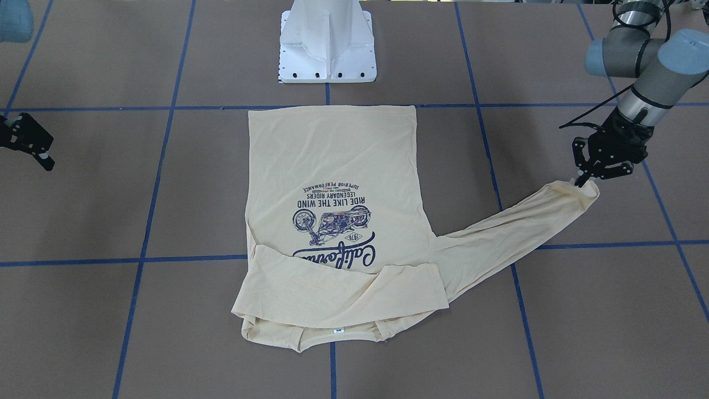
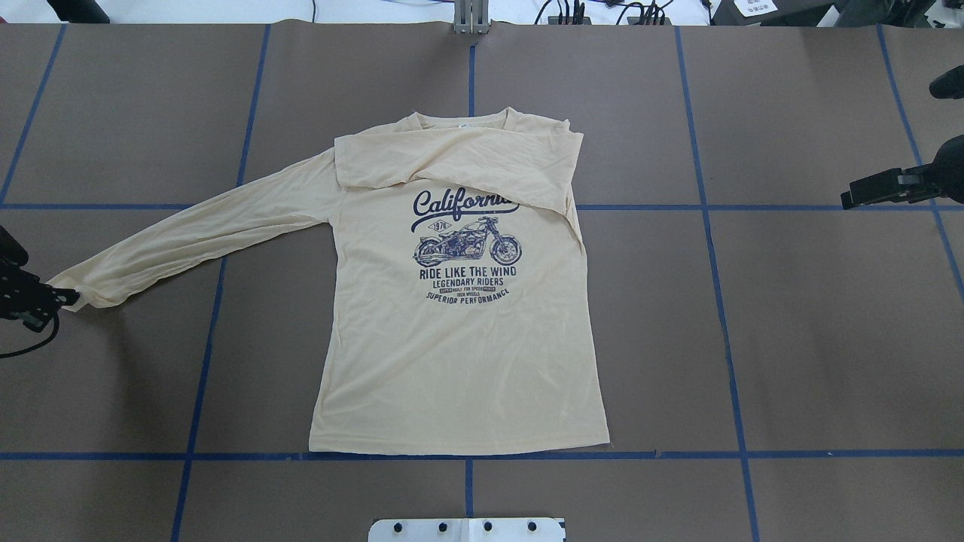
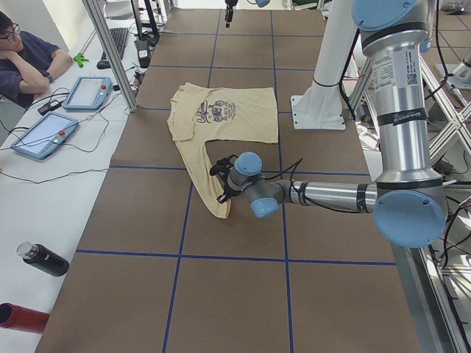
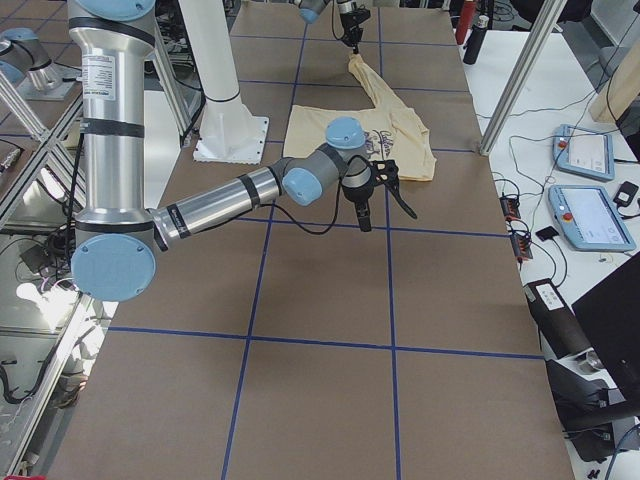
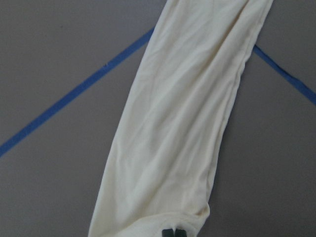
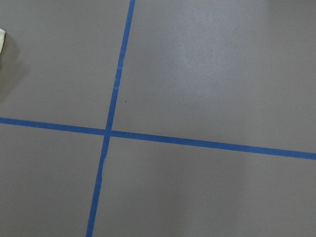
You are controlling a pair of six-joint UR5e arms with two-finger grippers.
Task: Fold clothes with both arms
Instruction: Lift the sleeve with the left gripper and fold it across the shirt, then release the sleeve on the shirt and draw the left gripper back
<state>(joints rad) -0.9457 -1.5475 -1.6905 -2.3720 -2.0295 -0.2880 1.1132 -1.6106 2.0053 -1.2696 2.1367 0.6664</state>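
The cream long-sleeved shirt [image 2: 452, 361] lies flat in the middle of the table [image 2: 753, 339], with the print [image 2: 467, 241] upward and the hem toward the robot. The folded sleeve [image 2: 459, 162] already lies across the chest, just under the collar [image 2: 463, 120]. The free sleeve [image 2: 203, 233] stretches out to the robot's left, and the left gripper [image 1: 581, 180] has its fingertips pressed together on the cuff [image 2: 83, 290].

I judge that the step in hand is to fold this free sleeve over the body. To do it well, you lift the cuff only a little, so that the thin cloth does not drag the shoulder. Then you carry it in an arc toward the chest and lay it down before you let go.

The left arm [image 3: 331, 195] reaches low, with the forearm almost level over the table and the wrist turned to the cuff. The right gripper [image 2: 855, 196] hangs well apart over bare table, with its fingers spread as far as I can see, holding nothing
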